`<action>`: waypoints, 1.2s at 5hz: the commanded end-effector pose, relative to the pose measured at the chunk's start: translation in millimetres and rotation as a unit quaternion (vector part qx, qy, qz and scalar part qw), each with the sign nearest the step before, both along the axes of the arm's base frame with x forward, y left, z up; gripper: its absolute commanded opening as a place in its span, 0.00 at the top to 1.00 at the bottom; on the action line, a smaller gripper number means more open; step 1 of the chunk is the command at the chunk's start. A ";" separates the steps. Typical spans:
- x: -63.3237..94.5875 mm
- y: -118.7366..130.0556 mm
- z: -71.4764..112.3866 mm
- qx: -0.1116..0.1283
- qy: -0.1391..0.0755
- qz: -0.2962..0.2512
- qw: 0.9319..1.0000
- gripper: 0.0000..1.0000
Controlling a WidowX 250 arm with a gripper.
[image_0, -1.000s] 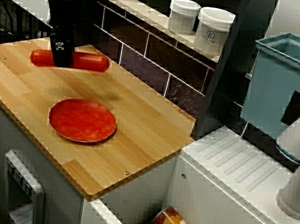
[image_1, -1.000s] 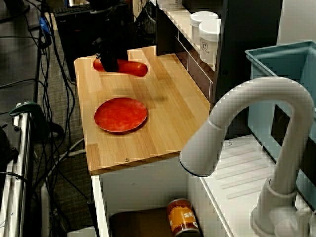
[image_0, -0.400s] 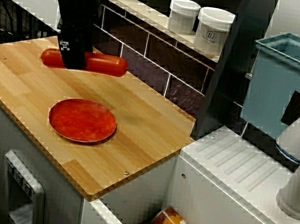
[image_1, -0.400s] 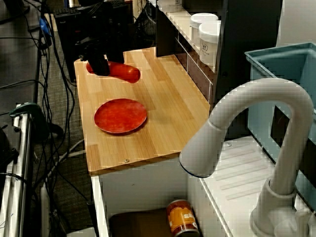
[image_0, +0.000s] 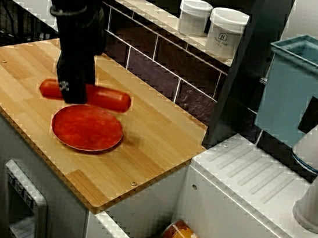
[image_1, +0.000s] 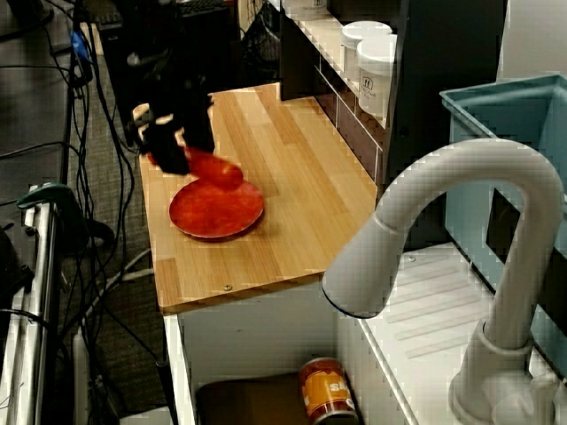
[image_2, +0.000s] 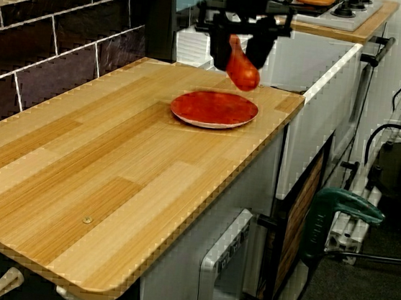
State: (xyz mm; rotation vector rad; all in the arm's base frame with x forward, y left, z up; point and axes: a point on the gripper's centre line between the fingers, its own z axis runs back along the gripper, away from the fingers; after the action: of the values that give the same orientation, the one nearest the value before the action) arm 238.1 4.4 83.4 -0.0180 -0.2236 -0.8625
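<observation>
Smooth glossy red sausage (image_0: 112,99), matt red plate (image_0: 87,128), satin wood-grain counter (image_0: 156,142), shiny dark wall tiles (image_0: 167,55).

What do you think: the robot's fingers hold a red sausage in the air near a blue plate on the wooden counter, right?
Not quite. The plate is red, not blue, as the view along the counter shows. The rest holds: the fingers hold the red sausage in the air near it, above the wooden counter.

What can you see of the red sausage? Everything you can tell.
The red sausage is a smooth, glossy cylinder with rounded ends, plastic-looking and whole. The gripper clamps it off-centre, with both ends sticking out. It hangs in the air, slightly tilted, just above the red plate, touching only the gripper, not the plate.
</observation>
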 end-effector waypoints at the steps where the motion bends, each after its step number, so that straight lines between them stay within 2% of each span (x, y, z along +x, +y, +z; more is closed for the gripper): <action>1: 12.6 12.6 -28.3 0.036 -0.021 0.036 0.998 1.00; 2: 19.6 19.7 -34.7 0.038 -0.013 0.048 0.998 1.00; 3: 21.7 24.9 -37.4 0.046 -0.005 0.058 0.997 0.00; 5: 21.7 41.1 -18.7 0.013 0.021 0.070 0.997 0.00; 6: 23.7 44.5 -8.2 0.006 0.026 0.071 0.997 0.00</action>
State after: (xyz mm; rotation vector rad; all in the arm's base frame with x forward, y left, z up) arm 256.6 42.4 62.4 -0.0491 -0.1227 -0.7165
